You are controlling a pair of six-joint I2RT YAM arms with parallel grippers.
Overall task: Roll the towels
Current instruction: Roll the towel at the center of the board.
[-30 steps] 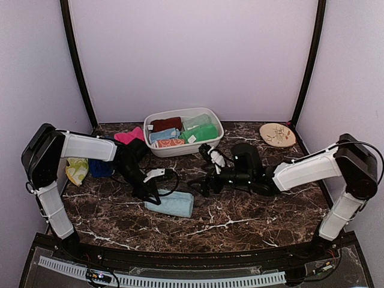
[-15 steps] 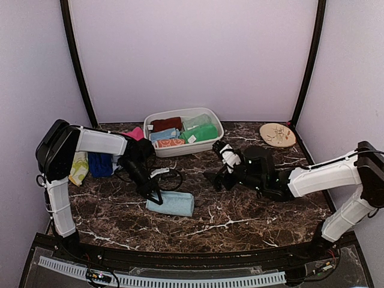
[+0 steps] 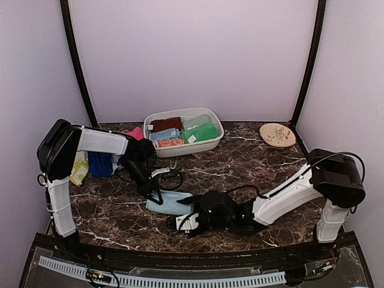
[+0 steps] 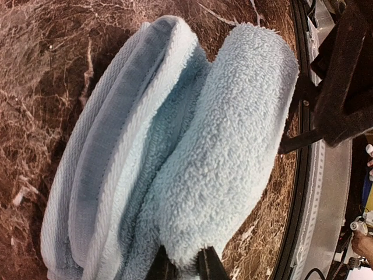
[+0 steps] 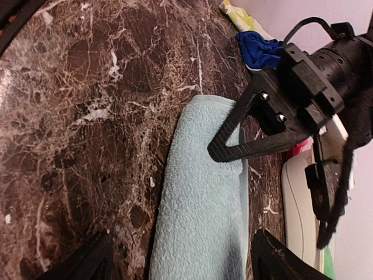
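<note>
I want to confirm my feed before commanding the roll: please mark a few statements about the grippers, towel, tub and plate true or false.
1. The left gripper is clamped on the small pale blue terry towel. True.
2. The right gripper is shut. False: its jaws stand open, facing that towel.
3. The white oval plastic tub is empty. False: it holds rolled towels.
4. The round tan patterned plate sits at the far right corner of the dark marble table. True.

The pale blue towel (image 3: 170, 203) — fluffy, loosely half-rolled — lies on the marble table (image 3: 240, 174) toward its near edge.
</note>
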